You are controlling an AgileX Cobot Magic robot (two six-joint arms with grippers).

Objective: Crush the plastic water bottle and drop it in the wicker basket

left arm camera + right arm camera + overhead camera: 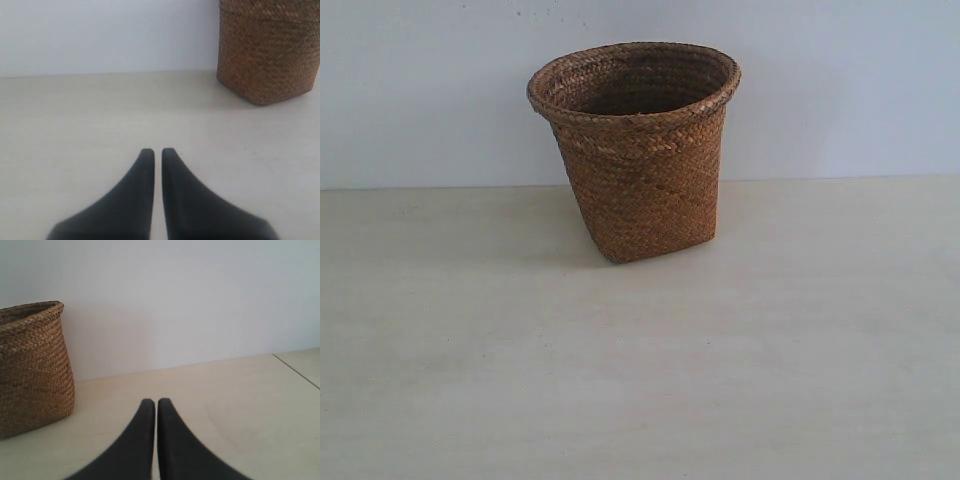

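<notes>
On table [640, 380]: wicker basket [640, 190] upright (interior dark) | left claw [157, 152], right claw [152, 402] closed

You have one obstacle on the table [620, 380]: the wicker basket [635, 160], upright toward the back and near the wall [840, 90]. Its flared rim overhangs the narrower base, so it is widest at the top, and its mouth stands open from above. On both sides of it and across the whole front, the tabletop gives you open passage. Behind it the wall closes the way. Your left gripper [157, 152], fingers drawn to a slit, faces bare table with the basket ahead and off to one side. Your right gripper [156, 402], equally narrow, has the basket beside its path and the wall ahead.
</notes>
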